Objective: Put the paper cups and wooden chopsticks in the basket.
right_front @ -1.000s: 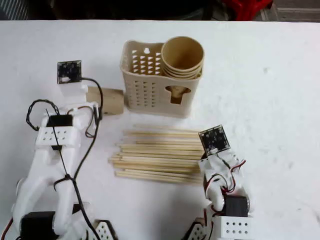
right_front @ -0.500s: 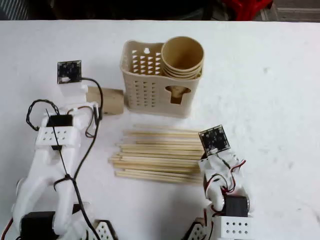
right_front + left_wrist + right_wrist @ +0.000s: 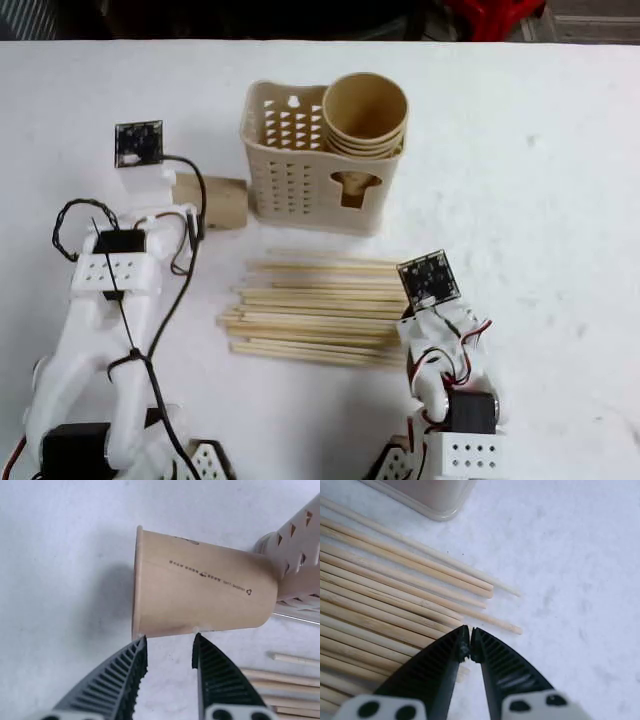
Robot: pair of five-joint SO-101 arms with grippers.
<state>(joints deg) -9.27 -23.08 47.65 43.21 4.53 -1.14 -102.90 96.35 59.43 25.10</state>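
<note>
Paper cup [image 3: 200, 592] lies at left hand's [image 3: 169, 642] parted tips.

Matt paper cup [image 3: 200, 595] (perforated plastic basket [image 3: 290, 190])

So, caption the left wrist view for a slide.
Open left gripper at a tipped paper cup beside the basket.

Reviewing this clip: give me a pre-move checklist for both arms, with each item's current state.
1. Left gripper open at the brown paper cup lying on its side: ok.
2. That cup clear of the beige perforated plastic basket: cannot tell; its base is very close.
3. Room in the basket beside the stacked paper cups: ok.
4. Right gripper, shut at the wooden chopsticks' ends, holding one: no.
5. Chopsticks in the basket: not ok, they lie on the white table.
</note>
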